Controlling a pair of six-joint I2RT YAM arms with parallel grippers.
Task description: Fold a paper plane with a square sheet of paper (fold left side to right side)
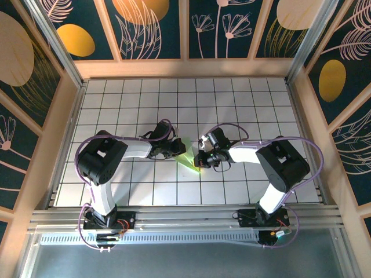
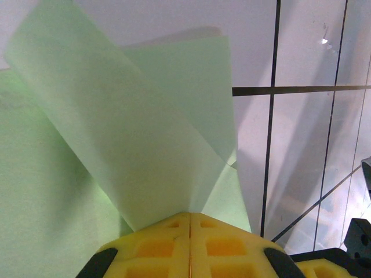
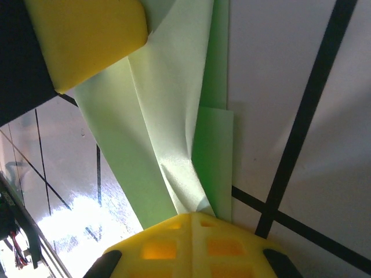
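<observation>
The pale green sheet of paper (image 1: 186, 155) lies folded into a narrow pointed paper plane shape on the tiled table, between both arms. My left gripper (image 1: 175, 149) is at its left end, its yellow jaws (image 2: 190, 215) shut on the paper (image 2: 133, 133); a flap rises from them and curls over the flat layers. My right gripper (image 1: 199, 159) is at the paper's right end, jaws (image 3: 191, 215) shut on a creased fold of the paper (image 3: 174, 116). The left gripper's yellow finger (image 3: 87, 35) shows at the top left of the right wrist view.
The white tiled table (image 1: 261, 104) with black grid lines is walled by wooden panels (image 1: 185, 68) at the back and sides. A metal rail (image 1: 185, 217) carries both arm bases along the near edge. Part of the right gripper's body (image 2: 359, 243) sits close at the lower right of the left wrist view.
</observation>
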